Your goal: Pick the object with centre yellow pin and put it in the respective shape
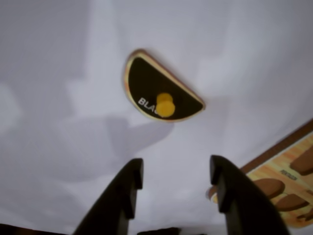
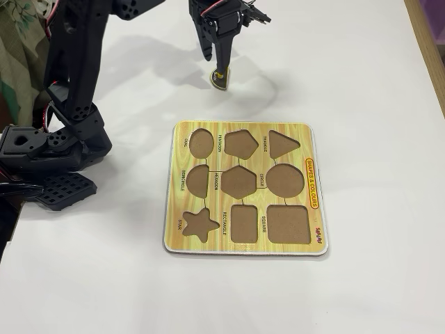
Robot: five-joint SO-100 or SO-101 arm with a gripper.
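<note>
- Wrist view: the black semicircle piece (image 1: 159, 93) lies flat on the white table (image 1: 58, 147), a little above the middle of the frame, its curved edge toward the lower left and its straight edge toward the upper right.
- A yellow pin (image 1: 165, 105) stands on the piece near its curved edge, and white letters reading "BLA" show just to the left of the pin.
- The gripper (image 1: 178, 188) enters from the bottom edge with its two dark fingers (image 1: 122, 196) spread apart and nothing between them; white table shows in the gap.
- The piece sits above the gap, apart from both fingertips.
- At the lower right corner a part of the puzzle board (image 1: 286, 171) shows, with brown recesses in yellow wood grain.
- Fixed view: the board (image 2: 243, 129) lies in the middle of the frame on the table (image 2: 375, 83), and all nine of its shape recesses are bare.
- The semicircle recess (image 2: 197, 180) is in the left column, middle row.
- The piece (image 2: 220, 79) lies near the top of the frame, above the board and well apart from it.
- The gripper (image 2: 217, 61) hangs just over the piece at the upper middle, while the arm's base (image 2: 49, 149) fills the left edge.
</note>
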